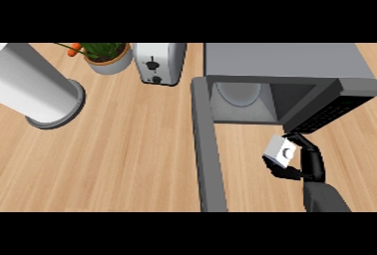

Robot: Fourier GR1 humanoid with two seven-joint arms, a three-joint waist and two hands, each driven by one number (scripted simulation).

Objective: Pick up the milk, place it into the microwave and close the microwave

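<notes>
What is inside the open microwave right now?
Inside the microwave only a round glass plate shows. The milk is outside, in the right hand. The right interior is hidden.

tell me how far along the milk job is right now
Done: the milk is picked up, with the right hand curled round it, fingers wrapped on both sides. In hand: the carton is held just in front of the open microwave, outside its cavity. Left: set it inside, then swing the microwave door, which stands wide open, shut. The left hand is not in view.
</notes>
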